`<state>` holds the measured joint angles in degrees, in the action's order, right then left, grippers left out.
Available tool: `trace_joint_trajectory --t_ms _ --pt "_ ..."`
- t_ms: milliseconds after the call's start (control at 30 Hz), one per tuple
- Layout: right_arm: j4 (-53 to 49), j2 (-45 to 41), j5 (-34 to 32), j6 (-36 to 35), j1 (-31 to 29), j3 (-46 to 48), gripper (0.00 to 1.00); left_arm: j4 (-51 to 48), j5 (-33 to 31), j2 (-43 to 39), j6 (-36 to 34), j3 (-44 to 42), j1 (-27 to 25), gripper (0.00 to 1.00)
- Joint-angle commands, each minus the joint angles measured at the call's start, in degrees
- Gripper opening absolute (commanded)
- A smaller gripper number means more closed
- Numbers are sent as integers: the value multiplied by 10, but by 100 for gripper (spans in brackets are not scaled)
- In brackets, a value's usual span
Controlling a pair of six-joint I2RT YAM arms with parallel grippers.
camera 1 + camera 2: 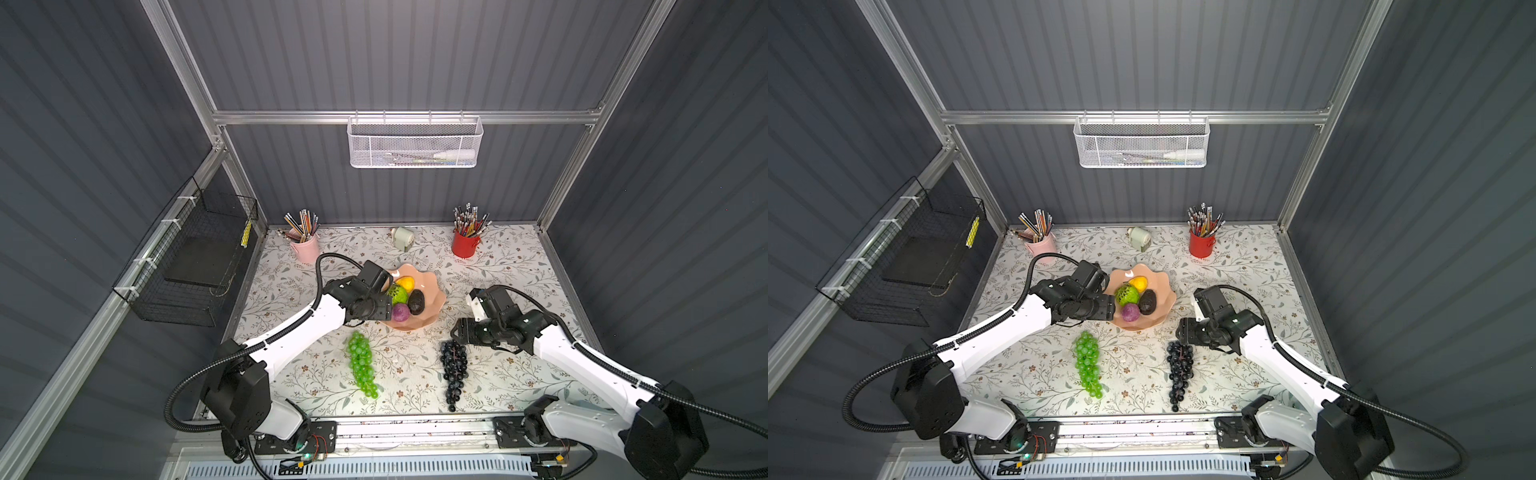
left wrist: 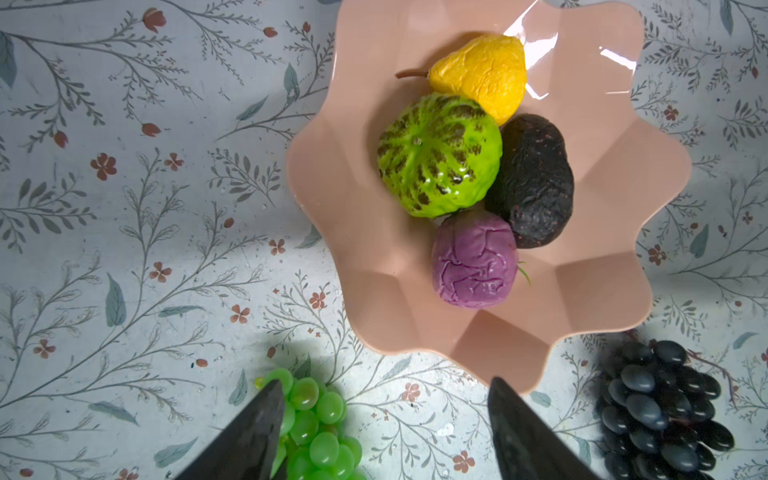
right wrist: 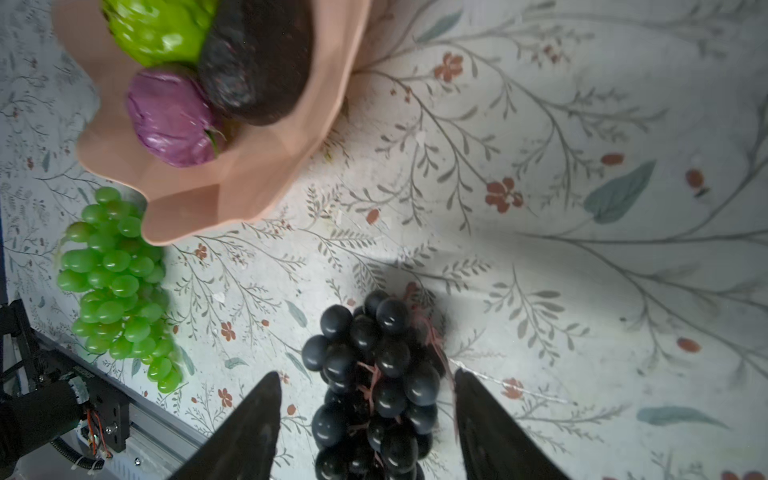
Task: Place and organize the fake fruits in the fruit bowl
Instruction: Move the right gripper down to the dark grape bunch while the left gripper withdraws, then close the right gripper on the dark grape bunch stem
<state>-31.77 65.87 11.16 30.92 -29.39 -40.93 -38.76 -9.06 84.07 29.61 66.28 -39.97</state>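
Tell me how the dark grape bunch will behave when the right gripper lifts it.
The dark grape bunch is many glossy balls on thin reddish stems, so it will probably sag and dangle, not lift stiffly. Smooth round grapes may slip from the open jaws of the right gripper. Lying long and flat, it seems unlikely to roll.

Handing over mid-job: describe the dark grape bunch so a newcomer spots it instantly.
Find the peach-pink fruit bowl mid-table. Two grape bunches lie on the floral cloth in front of it. The dark grape bunch sits beneath the open right gripper: purple-black, unlike the green grape bunch beside it.
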Motion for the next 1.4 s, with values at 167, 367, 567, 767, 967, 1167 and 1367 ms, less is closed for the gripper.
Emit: trace_joint_trajectory --t_ms 167,367,567,767,967,1167,1367 --pt "27 93 37 15 9 -15 66 19 -14 -28 -2 -30 0 79" --pt "27 159 58 -28 35 -57 64 23 -22 -44 5 -45 1 79" --pt "24 203 106 -58 55 -87 59 24 -26 -45 8 -49 1 80" --pt "21 231 132 -56 55 -88 55 25 -28 -43 7 -45 1 80" --pt "22 242 128 -58 54 -87 54 24 -28 -43 5 -44 1 80" --pt "30 260 132 -62 54 -88 48 25 -27 -44 8 -47 1 80" --pt "34 257 138 -58 50 -84 35 22 -29 -44 8 -47 1 80"
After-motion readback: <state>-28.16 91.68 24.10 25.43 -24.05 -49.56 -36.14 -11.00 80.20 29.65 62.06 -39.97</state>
